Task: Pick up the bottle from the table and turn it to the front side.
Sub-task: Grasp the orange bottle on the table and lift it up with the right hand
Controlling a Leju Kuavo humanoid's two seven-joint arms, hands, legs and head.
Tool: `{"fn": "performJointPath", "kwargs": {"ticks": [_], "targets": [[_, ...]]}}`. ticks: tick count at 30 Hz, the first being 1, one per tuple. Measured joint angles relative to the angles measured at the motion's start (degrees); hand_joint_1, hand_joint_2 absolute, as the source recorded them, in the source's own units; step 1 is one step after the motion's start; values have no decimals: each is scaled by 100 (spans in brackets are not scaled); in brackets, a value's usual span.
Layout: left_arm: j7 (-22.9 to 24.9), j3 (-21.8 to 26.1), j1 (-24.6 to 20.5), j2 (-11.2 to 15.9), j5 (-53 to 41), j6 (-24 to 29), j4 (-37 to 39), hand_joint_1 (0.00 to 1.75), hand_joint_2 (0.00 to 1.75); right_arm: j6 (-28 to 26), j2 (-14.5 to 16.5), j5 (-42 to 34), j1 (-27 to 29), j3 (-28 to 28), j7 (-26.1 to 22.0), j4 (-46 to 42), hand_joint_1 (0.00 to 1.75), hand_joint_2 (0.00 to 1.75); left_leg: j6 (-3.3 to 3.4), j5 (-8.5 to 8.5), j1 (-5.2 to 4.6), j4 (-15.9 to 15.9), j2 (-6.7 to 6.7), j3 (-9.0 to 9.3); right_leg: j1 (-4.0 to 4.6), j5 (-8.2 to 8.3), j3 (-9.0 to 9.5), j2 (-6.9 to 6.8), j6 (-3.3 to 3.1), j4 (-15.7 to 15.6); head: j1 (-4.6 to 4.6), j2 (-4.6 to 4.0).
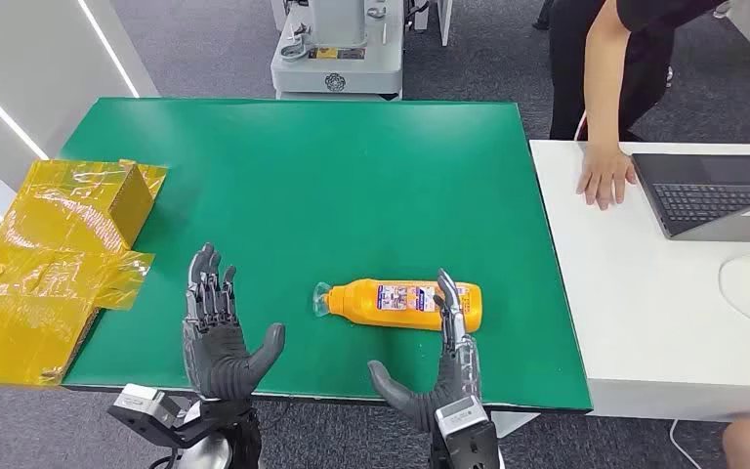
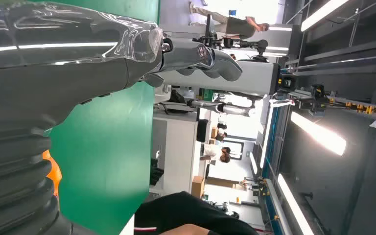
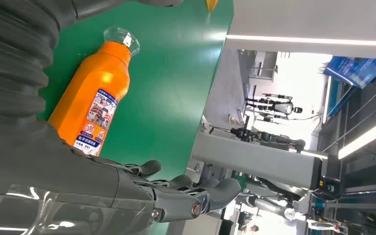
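Left hand (image 1: 220, 337) was open, fingers spread, holding nothing, raised over the near edge of the green surface (image 1: 352, 186). Right hand (image 1: 439, 366) was open too, fingers straight, tips overlapping the bottle (image 1: 405, 302) in head view; actual contact couldn't be judged. Both forearms were cut off at the frame bottom. Bottle lay on its side near the front edge, orange, clear cap pointing left, printed label up, small print unreadable.

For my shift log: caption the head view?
Both open hands, left hand and right hand, flank the orange bottle lying on the green table.
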Motion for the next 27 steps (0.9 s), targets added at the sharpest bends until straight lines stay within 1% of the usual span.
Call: {"fn": "performJointPath", "kwargs": {"ticks": [3,5,6,8,11,12,14,17,21,24,27], "targets": [[0,4,0,0,-14,-26,1,0,175,-16,-7,46,-1,3,13,0,0,175,0,0,0,0,0,0,0,0,0,0,0,0,0,0],[0,10,0,0,-21,-52,2,0,175,-18,-34,331,-13,9,138,-1,0,175,0,0,0,0,0,0,0,0,0,0,0,0,0,0],[0,16,-1,0,-23,-70,2,0,175,6,-66,637,-34,11,270,-1,0,175,0,0,0,0,0,0,0,0,0,0,0,0,0,0],[0,34,-2,0,-25,-118,2,0,175,165,-171,1540,-123,4,663,-3,0,175,0,0,0,0,1,0,0,1,0,0,0,0,1,0],[0,60,-13,0,-26,-194,2,0,175,685,-404,3063,-400,-75,1277,-1,0,175,1,1,-1,2,1,0,-1,2,2,0,1,0,1,0],[0,64,-19,0,-26,-220,2,0,175,874,-500,3436,-529,-113,1410,8,0,175,2,1,-1,3,1,0,-1,2,3,0,1,0,1,0],[0,69,-36,0,-24,-280,2,0,175,1273,-729,3893,-852,-173,1591,73,0,175,3,2,-1,6,1,0,-2,5,4,1,3,0,1,0],[0,71,-56,0,-25,-378,2,0,175,1969,-1101,4167,-1446,-213,1744,307,0,175,6,4,-2,11,1,0,-2,9,6,1,7,0,1,0],[0,71,-60,0,-25,-475,2,0,175,2854,-1528,4263,-2279,-195,1764,774,0,175,7,5,-2,17,0,-1,-2,13,7,1,12,1,2,0],[0,68,-70,2,-26,-506,2,0,175,3343,-1766,4193,-2900,-78,1593,1265,0,175,7,5,-3,19,1,-2,-3,14,5,3,12,3,0,0],[0,54,-78,2,-25,-507,2,0,175,3753,-1878,3915,-3492,74,1337,1786,0,175,7,5,-2,20,1,-1,-3,14,5,5,11,4,1,0]]}}
